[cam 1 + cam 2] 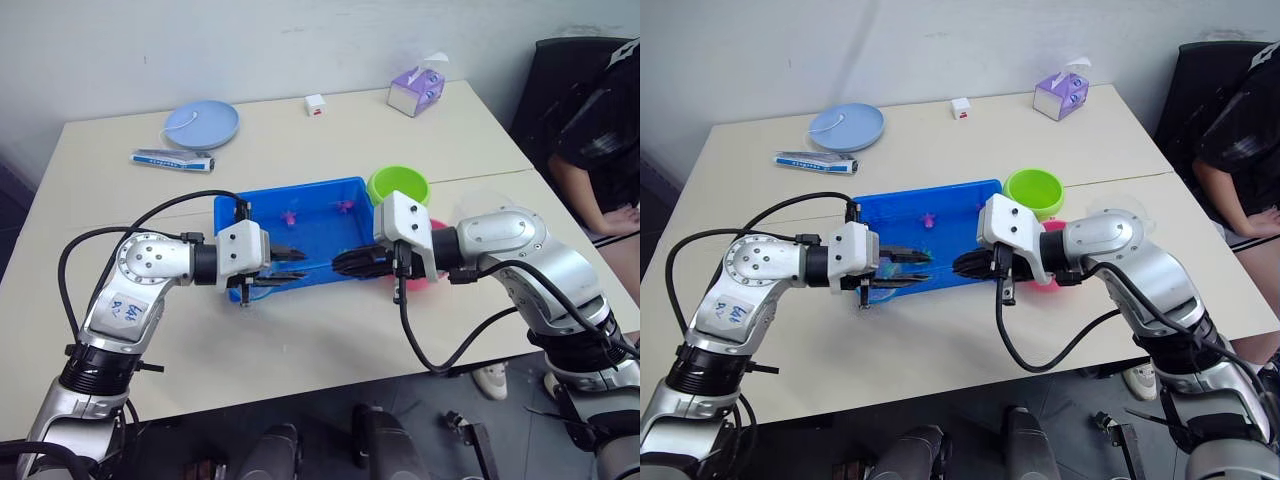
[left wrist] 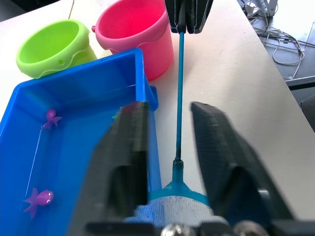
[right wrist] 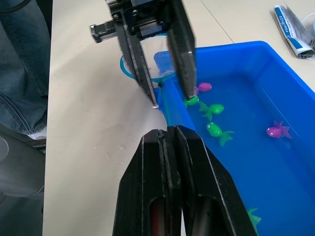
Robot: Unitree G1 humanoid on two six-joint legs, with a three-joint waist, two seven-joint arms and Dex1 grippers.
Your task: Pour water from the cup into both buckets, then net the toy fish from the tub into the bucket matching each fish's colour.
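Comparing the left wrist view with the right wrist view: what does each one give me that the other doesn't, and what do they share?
Left wrist view alone: the lime green bucket and pink bucket side by side just past the tub's end, and the net's thin handle running up into the shut right gripper.

Right wrist view alone: three green fish clustered in the tub near the open left gripper, and a tube on the table.

Shared: the blue tub, magenta fish, and the net held up beside the tub's rim.
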